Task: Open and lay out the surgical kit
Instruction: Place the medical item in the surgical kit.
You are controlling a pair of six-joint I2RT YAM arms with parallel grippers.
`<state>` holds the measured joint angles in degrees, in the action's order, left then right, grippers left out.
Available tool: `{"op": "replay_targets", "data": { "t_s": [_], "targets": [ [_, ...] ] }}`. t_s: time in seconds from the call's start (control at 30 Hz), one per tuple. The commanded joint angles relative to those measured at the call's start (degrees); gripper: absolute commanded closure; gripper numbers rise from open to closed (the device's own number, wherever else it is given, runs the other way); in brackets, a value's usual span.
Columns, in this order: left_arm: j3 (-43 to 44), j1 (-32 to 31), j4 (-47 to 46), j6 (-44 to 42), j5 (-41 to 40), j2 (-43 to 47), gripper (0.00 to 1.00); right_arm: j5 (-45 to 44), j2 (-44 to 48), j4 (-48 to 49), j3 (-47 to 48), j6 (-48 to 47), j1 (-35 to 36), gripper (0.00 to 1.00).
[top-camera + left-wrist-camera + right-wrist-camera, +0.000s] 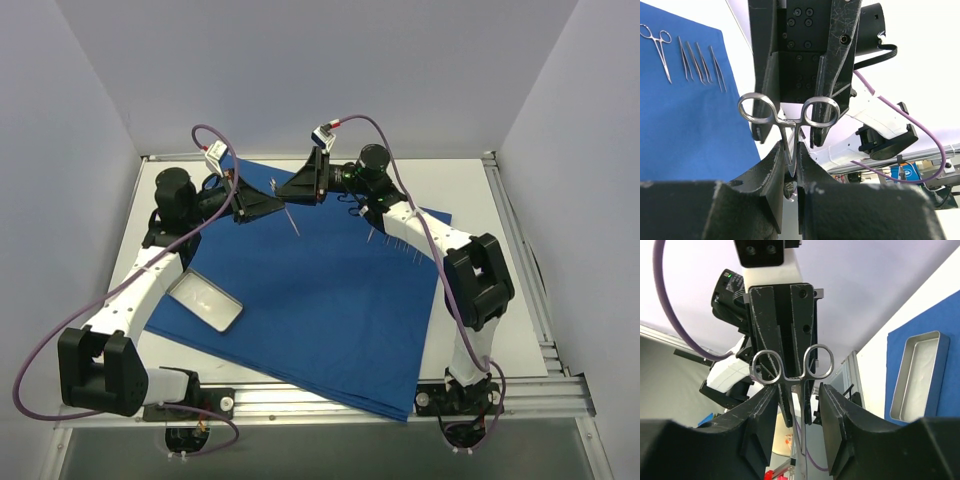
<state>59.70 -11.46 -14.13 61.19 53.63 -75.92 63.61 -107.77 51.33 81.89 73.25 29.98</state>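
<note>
Left hand (791, 150) clamped on shiny ring-handled steel forceps (790, 122), right hand (798, 389) open around them

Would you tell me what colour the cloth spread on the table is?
The cloth is plain royal blue, seen best in the top external view.

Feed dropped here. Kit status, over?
Left gripper shut on forceps. Right gripper open around its shank. Other instruments laid on cloth; tray aside. Nothing blocking.
</note>
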Motion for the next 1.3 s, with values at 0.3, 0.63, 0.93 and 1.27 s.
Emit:
{"op": "replay_targets", "data": {
  "t_s": [0.3, 0.63, 0.93, 1.27],
  "targets": [
    [0.5, -0.6, -4.4, 0.9, 1.8, 2.4, 0.98, 1.7, -1.0, 13.7, -0.1, 6.8, 0.4, 0.76],
    [0.9, -0.6, -4.2, 1.0, 1.4, 3.1, 0.98, 1.5, 0.1, 6.0, 0.0, 0.7, 0.7, 0.58],
    [0.7, -1.2, -4.8, 1.6, 1.5, 3.5, 0.98, 2.9, -2.6, 22.0, 0.5, 12.0, 2.2, 0.56],
    [0.2, -1.6, -1.9, -0.3, 1.0, 5.0, 0.98, 2.4, -3.6, 28.1, 0.6, 17.2, 3.0, 0.78]
  ]
}}
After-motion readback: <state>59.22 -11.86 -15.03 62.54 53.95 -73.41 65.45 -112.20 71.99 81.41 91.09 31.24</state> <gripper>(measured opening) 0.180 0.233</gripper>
